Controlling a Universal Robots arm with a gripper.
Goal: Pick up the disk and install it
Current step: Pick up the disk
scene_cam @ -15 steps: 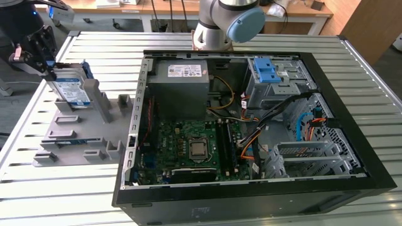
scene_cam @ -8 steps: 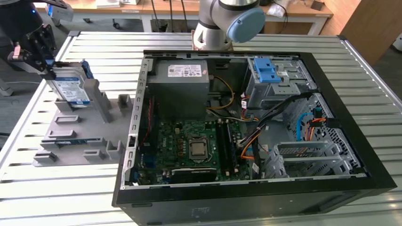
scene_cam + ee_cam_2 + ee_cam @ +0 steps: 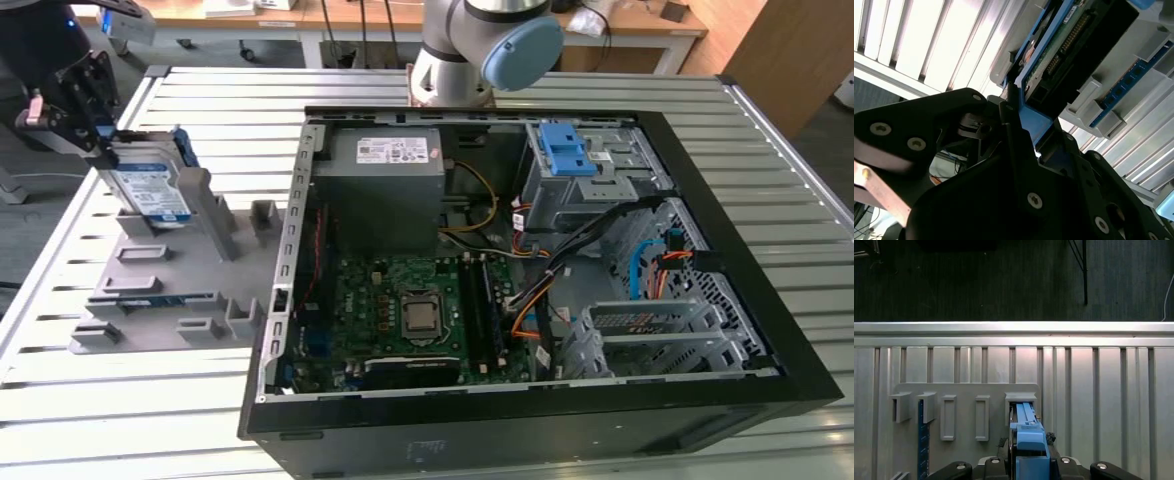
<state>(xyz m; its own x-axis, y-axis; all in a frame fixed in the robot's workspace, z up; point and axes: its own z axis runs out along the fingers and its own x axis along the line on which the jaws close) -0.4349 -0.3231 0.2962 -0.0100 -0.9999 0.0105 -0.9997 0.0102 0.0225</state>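
- The gripper (image 3: 104, 148) is hanging over the exterior view's far left, above the slatted metal table (image 3: 200, 100), with its claw reaching down onto the top end of the disk (image 3: 150, 188).
- The claw is pinching narrowly on the disk's blue carrier frame. In the second wrist view the black fingers (image 3: 1010, 120) are pressing on either side of that blue plastic, and the disk's (image 3: 1074, 45) green circuit-board side is showing just beyond them.
- The disk is standing on edge, leaning slightly, with its white-and-blue label facing the exterior camera. Its lower end is sitting at a slot of the grey holder block (image 3: 180, 290), behind one of the block's uprights. I cannot tell whether it is resting fully in the slot.
- In the first wrist view the disk's (image 3: 1028, 437) blue edge is running into one slot of the holder block (image 3: 964, 395), beside a row of other slots.
- Just to the right of the holder, the open black computer case (image 3: 534, 420) is lying on its side on the table.
- Inside it, the grey power-supply box (image 3: 387, 185) is sitting at the far left corner, with the green motherboard (image 3: 380, 300) nearer the camera.
- Behind the case, the arm's grey and blue joint (image 3: 487, 45) is rising from the table.
- Further right, a blue plastic latch (image 3: 566, 150) is sitting on the metal bay at the far side, and a perforated drive cage (image 3: 667, 335) is standing in the near right corner.
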